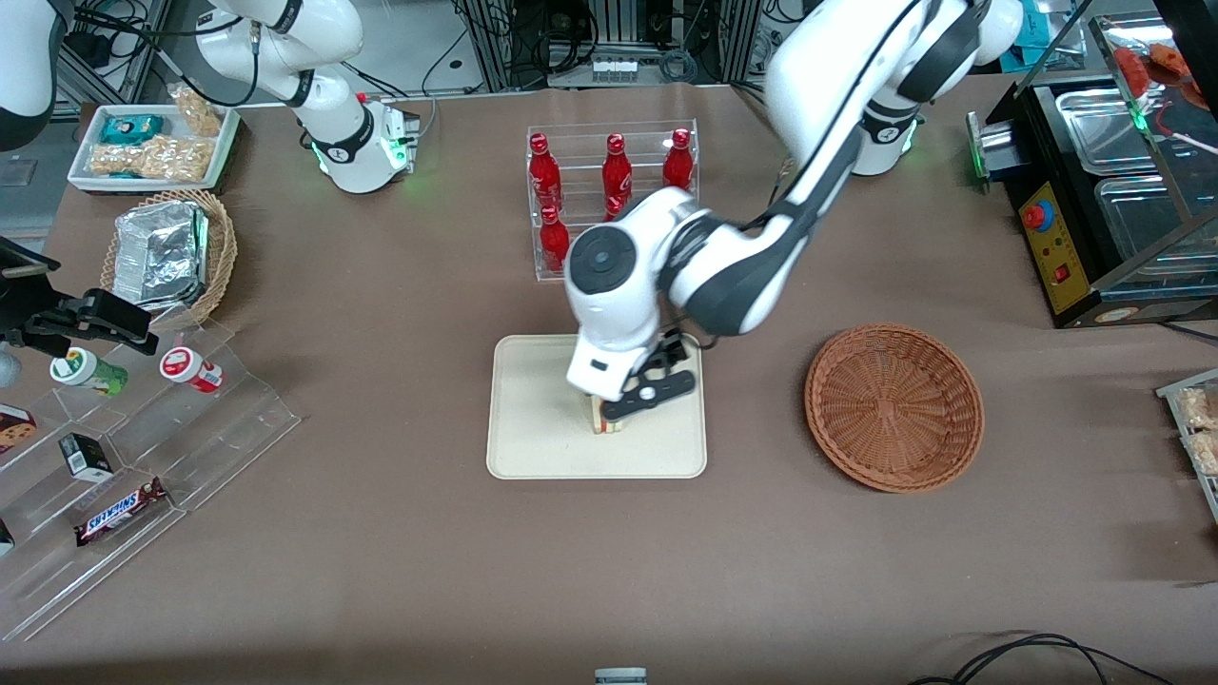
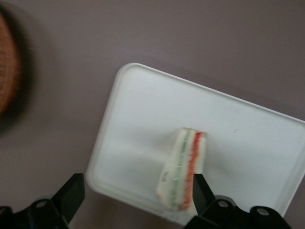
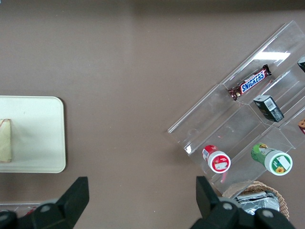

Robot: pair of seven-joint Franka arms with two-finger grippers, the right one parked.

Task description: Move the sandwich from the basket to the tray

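The sandwich [image 1: 606, 421] [image 2: 183, 174] [image 3: 5, 140], a white wedge with green and orange-red layers, rests on the cream tray [image 1: 533, 419] [image 2: 143, 143] [image 3: 33, 133], near its middle. My left gripper [image 1: 628, 404] [image 2: 137, 186] hangs well above it and is open. One finger [image 2: 200, 188] appears beside the sandwich's orange-red side in the wrist view, and the other finger [image 2: 71, 191] is well apart over the table. The reddish-brown wicker basket [image 1: 894, 407] [image 2: 7, 71] sits beside the tray toward the working arm's end, with nothing in it.
A clear rack of red bottles [image 1: 614, 190] stands farther from the front camera than the tray. A stepped acrylic stand with snacks [image 1: 143, 457], a tan basket with foil [image 1: 171, 252] and a white snack tray [image 1: 152, 143] lie toward the parked arm's end. A black appliance [image 1: 1113, 190] sits at the working arm's end.
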